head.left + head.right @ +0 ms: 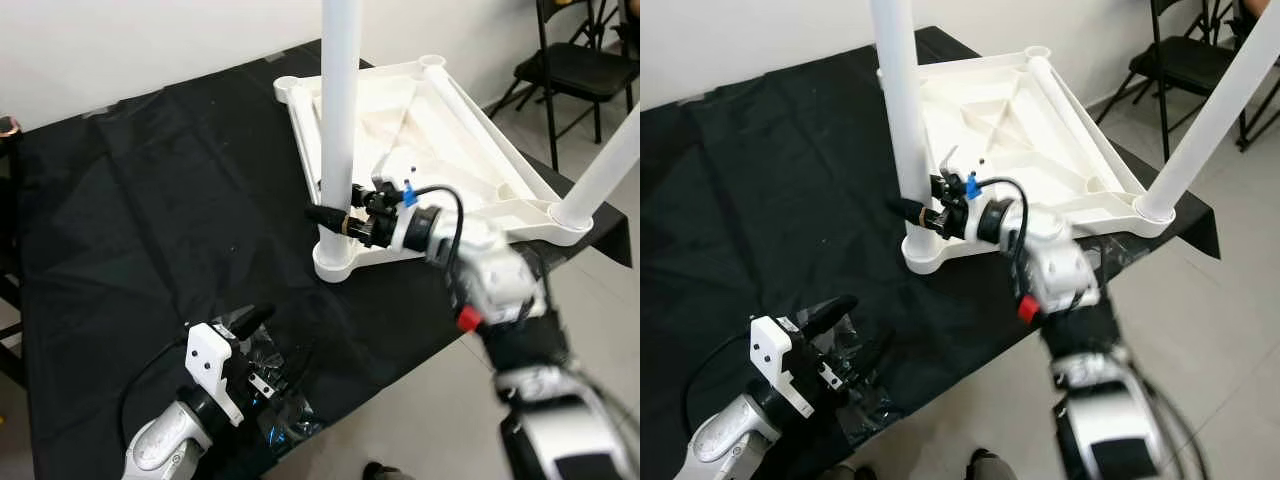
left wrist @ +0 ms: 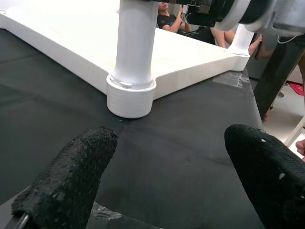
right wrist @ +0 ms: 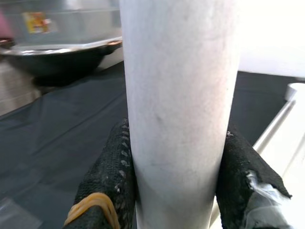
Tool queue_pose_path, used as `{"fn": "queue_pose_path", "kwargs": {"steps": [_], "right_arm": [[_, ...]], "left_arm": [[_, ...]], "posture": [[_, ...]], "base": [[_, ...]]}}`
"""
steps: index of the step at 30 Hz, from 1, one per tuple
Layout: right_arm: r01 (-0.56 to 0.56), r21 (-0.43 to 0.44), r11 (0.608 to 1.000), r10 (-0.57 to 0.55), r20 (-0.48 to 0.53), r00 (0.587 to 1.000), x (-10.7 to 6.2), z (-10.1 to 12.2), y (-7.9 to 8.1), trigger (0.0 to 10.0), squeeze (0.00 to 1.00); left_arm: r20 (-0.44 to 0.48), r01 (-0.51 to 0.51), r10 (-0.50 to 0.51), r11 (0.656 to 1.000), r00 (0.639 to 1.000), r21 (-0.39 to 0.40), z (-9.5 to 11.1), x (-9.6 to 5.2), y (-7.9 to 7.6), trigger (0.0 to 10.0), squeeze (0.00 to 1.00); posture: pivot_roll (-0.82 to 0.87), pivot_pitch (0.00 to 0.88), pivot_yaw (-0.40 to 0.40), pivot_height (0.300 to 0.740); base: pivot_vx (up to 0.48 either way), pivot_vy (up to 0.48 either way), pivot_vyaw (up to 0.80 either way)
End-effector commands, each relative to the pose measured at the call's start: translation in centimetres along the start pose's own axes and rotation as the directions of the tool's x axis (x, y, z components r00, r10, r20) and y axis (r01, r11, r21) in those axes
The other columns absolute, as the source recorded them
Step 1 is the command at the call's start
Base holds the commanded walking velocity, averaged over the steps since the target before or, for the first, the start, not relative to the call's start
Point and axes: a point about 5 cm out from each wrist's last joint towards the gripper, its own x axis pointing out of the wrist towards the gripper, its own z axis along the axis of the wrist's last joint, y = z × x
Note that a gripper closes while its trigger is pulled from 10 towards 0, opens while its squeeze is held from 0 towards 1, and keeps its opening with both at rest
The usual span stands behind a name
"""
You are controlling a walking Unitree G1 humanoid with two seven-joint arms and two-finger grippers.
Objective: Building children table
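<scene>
An upturned white tabletop [image 1: 440, 150] is seen on a black-draped counter [image 1: 150, 200]. The right pincer [image 1: 335, 215] is clamped on an upright white leg [image 1: 338, 110] in its six o'clock corner socket. The left pincer [image 1: 262, 340], fingers apart, is held low at seven o'clock.

Left gripper [image 2: 164, 183]: two black textured fingers [image 2: 66, 183] spread wide apart, hovering low over a black cloth [image 2: 181, 143]. Between and beyond them, a white leg [image 2: 136, 43] stands upright in the round corner socket [image 2: 130, 98] of a white tabletop [image 2: 62, 45] lying on the cloth. A second leg [image 2: 243, 38] rises at the far corner. At the top, the right gripper [image 2: 209, 12] is at the near leg, fingers cut off by the edge. A seated person [image 2: 171, 19] is in the background.
</scene>
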Motion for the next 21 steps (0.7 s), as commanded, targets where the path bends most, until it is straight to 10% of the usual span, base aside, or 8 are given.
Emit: {"fn": "queue_pose_path", "kwargs": {"steps": [1, 2, 3, 4, 17, 18, 20, 21], "right_arm": [[-0.030, 0.095, 0.995, 0.037, -0.081, 0.996, -0.1, -2.6, 1.7, 10.0, 0.00], [-0.032, 0.109, 0.994, 0.040, -0.068, 0.997, 0.0, -2.5, 1.8, 10.0, 0.64], [-0.030, 0.116, 0.993, 0.037, -0.060, 0.998, 0.0, -2.4, 1.7, 10.0, 0.64], [-0.054, 0.129, 0.990, 0.059, -0.042, 0.997, 0.0, -2.2, 1.9, 10.0, 1.00], [-0.146, 0.188, 0.971, 0.142, 0.036, 0.989, -4.0, -2.0, 4.0, 10.0, 1.00], [-0.172, 0.199, 0.965, 0.170, 0.026, 0.985, -5.0, -2.4, 4.7, 10.0, 0.77], [-0.191, 0.209, 0.959, 0.191, 0.019, 0.981, -5.7, -2.8, 5.3, 10.0, 0.65], [-0.180, 0.232, 0.956, 0.184, 0.005, 0.983, -7.1, -3.5, 6.4, 10.0, 0.00]], "left_arm": [[-0.019, 0.001, 0.000, 1.000, 1.000, 0.007, -0.2, -0.3, 0.2, 10.0, 0.00], [-0.021, 0.001, -0.001, 1.000, 1.000, 0.009, -0.3, -0.3, 0.2, 10.0, 0.00], [-0.022, 0.002, -0.002, 1.000, 1.000, 0.010, -0.3, -0.3, 0.3, 10.0, 0.00], [-0.025, 0.004, -0.004, 1.000, 1.000, 0.019, -0.3, -0.3, 0.3, 10.0, 0.00], [-0.046, -0.252, 0.256, 0.964, 0.966, 0.081, 0.8, 0.1, 3.3, 10.0, 0.00], [-0.039, -0.279, 0.282, 0.957, 0.958, 0.080, 1.0, 0.1, 3.7, 10.0, 0.00], [-0.031, -0.295, 0.297, 0.953, 0.954, 0.069, 1.1, 0.1, 3.8, 10.0, 0.00], [-0.024, -0.307, 0.309, 0.950, 0.951, 0.054, 1.2, 0.1, 4.0, 10.0, 0.00]], "posture": [[0.03, 0.196, 0.024, 0.740], [0.03, 0.192, 0.022, 0.740], [0.03, 0.191, 0.021, 0.740], [0.02, 0.189, 0.019, 0.740], [0.01, 0.184, 0.025, 0.740], [0.00, 0.181, 0.032, 0.740], [0.00, 0.181, 0.034, 0.740], [-0.01, 0.181, 0.042, 0.740]], "base": [[0.000, 0.000, 0.00], [0.000, 0.000, 0.00], [0.000, 0.000, 0.00], [0.000, 0.000, 0.00], [0.000, 0.000, 0.00], [0.000, 0.000, 0.00], [0.000, 0.000, 0.00], [0.000, 0.000, 0.00]]}}
